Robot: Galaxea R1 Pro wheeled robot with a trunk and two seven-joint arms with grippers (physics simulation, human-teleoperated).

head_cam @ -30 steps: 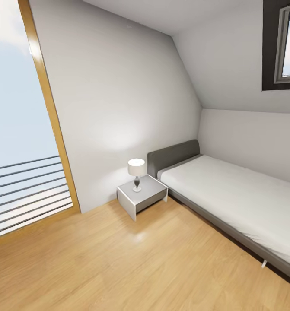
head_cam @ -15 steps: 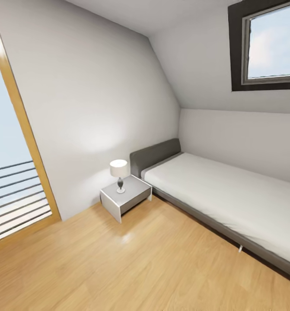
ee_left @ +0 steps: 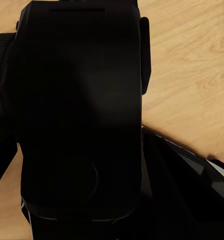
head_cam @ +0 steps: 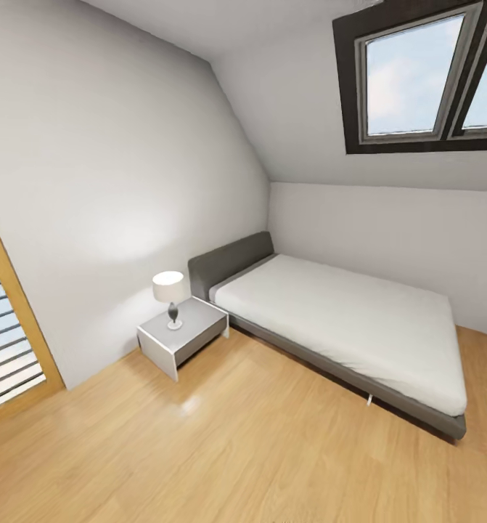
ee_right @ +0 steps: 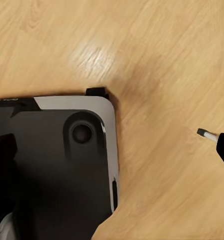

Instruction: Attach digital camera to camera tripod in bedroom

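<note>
In the left wrist view a black boxy body, which I take for the digital camera (ee_left: 81, 110), sits right against the lens between the fingers of my left gripper, over the wood floor. The fingers themselves are hidden behind it. In the right wrist view my right gripper (ee_right: 109, 142) hangs open and holds nothing; one dark fingertip (ee_right: 219, 142) shows above the floor, beside the robot's black base (ee_right: 56, 165). The camera tripod is out of view but for the end of one leg, by that fingertip. The head view looks into the bedroom.
A grey bed (head_cam: 345, 319) with a white mattress stands against the back wall under a dark-framed skylight (head_cam: 417, 80). Beside its headboard is a white nightstand (head_cam: 181, 338) with a small lamp (head_cam: 170, 294). A honey-coloured door frame (head_cam: 14, 305) is at the left. Light plank floor (head_cam: 236, 450) lies in front.
The head view has swung to the right: bed, nightstand and door frame slid left in the picture, and the bed's foot end and more of the skylight came into view.
</note>
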